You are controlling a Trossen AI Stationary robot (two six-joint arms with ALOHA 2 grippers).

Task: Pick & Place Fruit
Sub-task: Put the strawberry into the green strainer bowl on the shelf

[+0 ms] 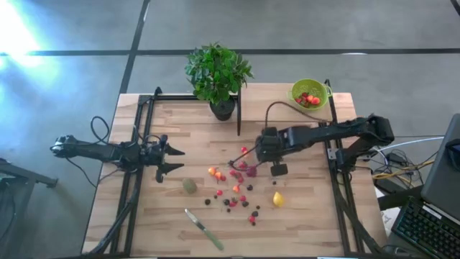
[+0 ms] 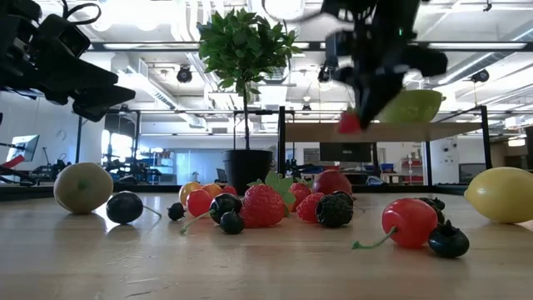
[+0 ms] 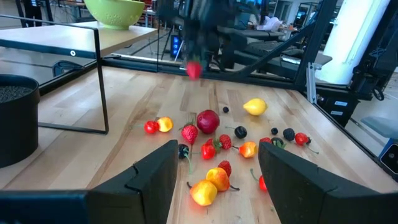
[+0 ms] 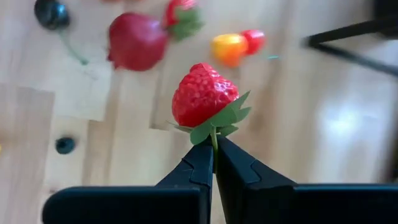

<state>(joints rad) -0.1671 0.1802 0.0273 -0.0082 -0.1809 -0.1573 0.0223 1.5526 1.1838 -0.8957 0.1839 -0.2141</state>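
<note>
**Strawberry lifted above the fruit pile**

My right tool (image 4: 213, 158) is closed on the green leaf cap of a strawberry (image 4: 204, 94), holding it in the air above the table (image 1: 302, 216), over the scattered fruit. The remaining fruit (image 1: 233, 191) lies mid-table: red and dark berries, a lemon (image 1: 277, 199) and a dull-green kiwi (image 1: 189, 185). My left tool (image 1: 175, 160) hangs over the table's left side, fingers apart, empty. A lime-green bowl (image 1: 309, 92) at the far right corner holds red fruit.
</note>
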